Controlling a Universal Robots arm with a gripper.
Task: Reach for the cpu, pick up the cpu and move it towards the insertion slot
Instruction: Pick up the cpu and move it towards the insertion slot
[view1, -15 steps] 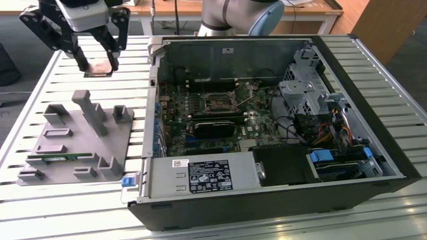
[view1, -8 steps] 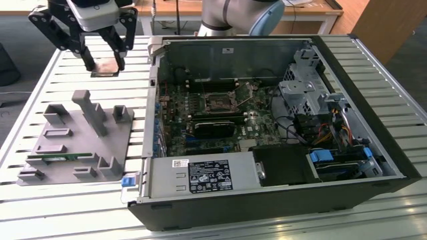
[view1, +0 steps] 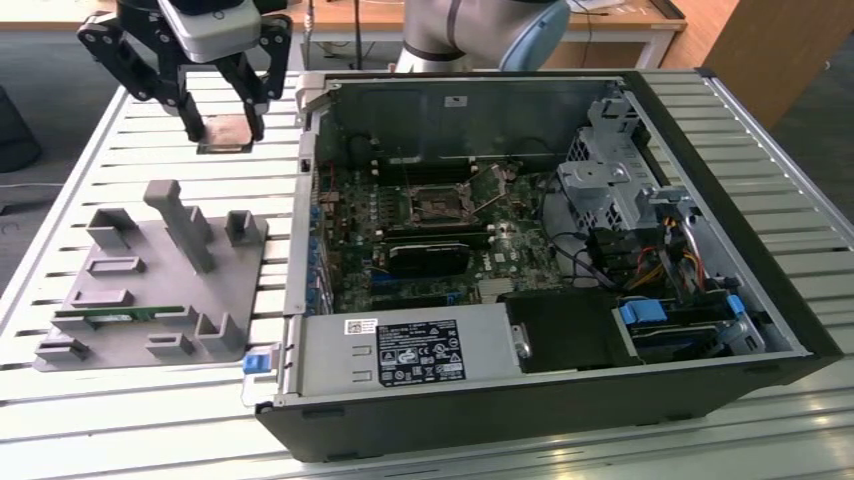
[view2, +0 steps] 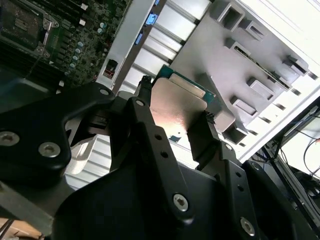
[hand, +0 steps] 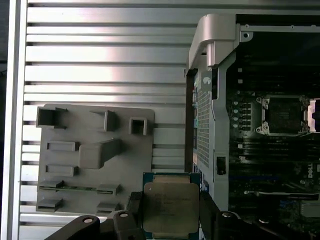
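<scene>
The cpu (view1: 227, 133) is a flat square chip with a silvery top and a thin green rim. It hangs above the slatted table at the exterior view's upper left, with my gripper (view1: 224, 128) shut on it, a black finger on either side. Both wrist views show the cpu (hand: 171, 207) (view2: 177, 107) clamped between the fingers (hand: 134, 212). The insertion slot (view1: 438, 203) is a dark square socket with a metal frame on the green board inside the open computer case. It lies to the exterior view's right of the gripper and also appears in both wrist views (hand: 284, 115) (view2: 17, 22).
A grey plastic fixture (view1: 147, 290) with upright posts and recesses stands on the slatted table (view1: 80, 150), holding a thin green memory stick (view1: 120, 317). The case's raised wall (view1: 310, 130) stands between the gripper and the board. Drive bays and cables (view1: 641, 250) fill the case's right side.
</scene>
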